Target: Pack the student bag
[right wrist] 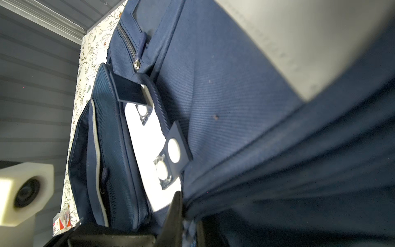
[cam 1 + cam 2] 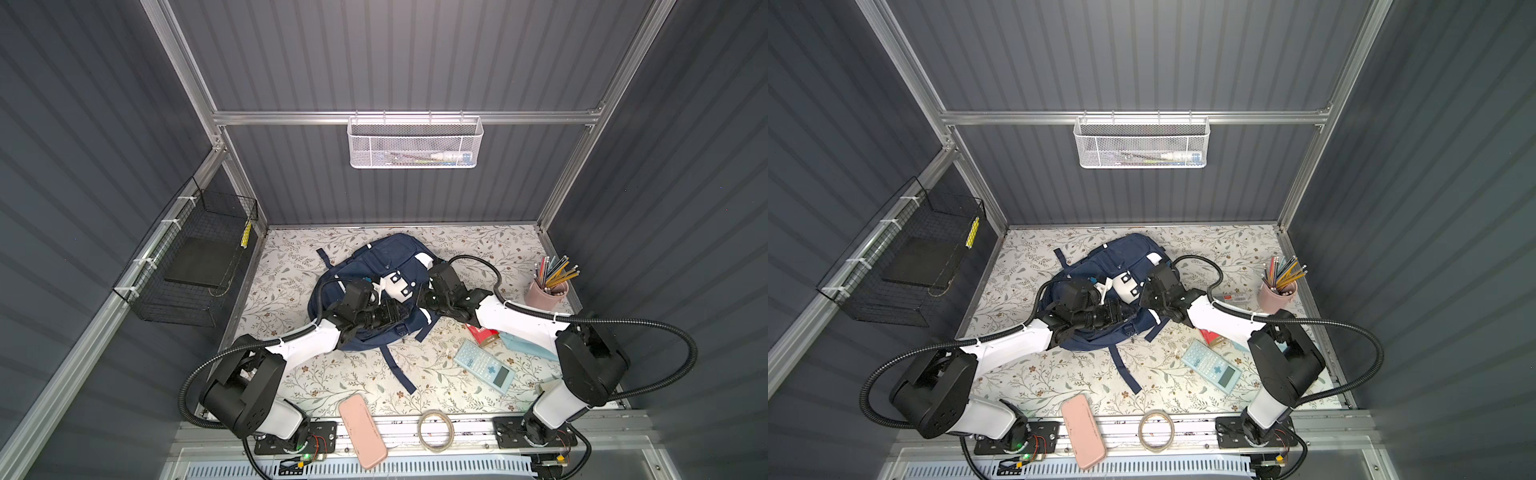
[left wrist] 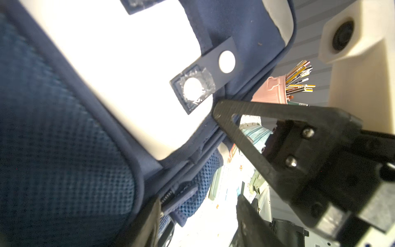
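The student bag [image 2: 374,266] [image 2: 1121,257], navy with white patches, lies flat mid-table in both top views. My left gripper [image 2: 401,312] [image 2: 1127,316] hovers over its lower middle. In the left wrist view the left gripper [image 3: 199,203] is open, with one finger beside a zipper pull [image 3: 181,196] and mesh pocket and only bright table in the gap. My right gripper [image 2: 427,298] [image 2: 1144,297] sits at the bag's right edge. In the right wrist view the right gripper [image 1: 188,213] is shut on a bunched fold of the bag's navy fabric [image 1: 256,181].
A pink oblong case [image 2: 361,432] and a tape ring [image 2: 435,430] lie at the front edge. A calculator [image 2: 484,365], a red box [image 2: 482,334] and a pale blue item [image 2: 523,345] lie right of the bag. A pencil cup [image 2: 546,291] stands far right. A black wire basket [image 2: 187,270] hangs on the left wall.
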Available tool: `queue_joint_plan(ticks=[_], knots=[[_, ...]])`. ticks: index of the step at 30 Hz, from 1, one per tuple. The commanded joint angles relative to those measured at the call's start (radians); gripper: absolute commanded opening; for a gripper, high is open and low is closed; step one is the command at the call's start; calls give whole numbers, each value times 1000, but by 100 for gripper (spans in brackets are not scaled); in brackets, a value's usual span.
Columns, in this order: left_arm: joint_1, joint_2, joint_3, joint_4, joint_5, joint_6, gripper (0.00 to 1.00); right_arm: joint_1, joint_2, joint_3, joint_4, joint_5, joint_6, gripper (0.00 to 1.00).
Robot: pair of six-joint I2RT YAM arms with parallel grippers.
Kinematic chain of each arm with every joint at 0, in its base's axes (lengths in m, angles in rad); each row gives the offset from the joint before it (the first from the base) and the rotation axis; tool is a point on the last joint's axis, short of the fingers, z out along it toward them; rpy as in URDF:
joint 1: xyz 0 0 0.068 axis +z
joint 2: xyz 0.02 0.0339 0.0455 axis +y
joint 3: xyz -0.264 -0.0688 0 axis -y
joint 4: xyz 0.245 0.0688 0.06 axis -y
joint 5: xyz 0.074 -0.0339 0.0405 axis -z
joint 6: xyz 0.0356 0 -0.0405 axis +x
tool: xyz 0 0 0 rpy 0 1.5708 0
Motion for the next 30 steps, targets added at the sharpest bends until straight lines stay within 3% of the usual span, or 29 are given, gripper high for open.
queue_joint_plan(ticks=[1,3,6,12,15,18,21,24,27,30], knots=[[2,-22,-21,-54,19,0,55,5,-6,-6,18,-7,-23,0],[1,-33,3,-168,-20,48,54,5,0,-3,20,-9,-22,0],[-50,-122,18,-320,-230,117,54,5,7,0,27,-15,-16,0],[-50,-134,-23,-213,-131,57,48,5,19,4,36,-17,-9,0],[-50,-153,-40,-175,-151,-26,57,5,10,-1,33,-16,-8,0],[-50,-177,45,-321,-248,103,62,5,0,-13,34,-7,-5,0],[-47,-193,122,-422,-361,218,57,5,-5,-18,34,-9,-13,0],[0,-142,104,-358,-273,181,52,4,-15,-34,56,-9,-9,0],[-4,-119,-22,-72,-170,47,50,3,-14,-28,45,-17,-15,0],[-5,-124,-63,-29,-220,47,50,3,-15,-36,53,-16,-12,0]])
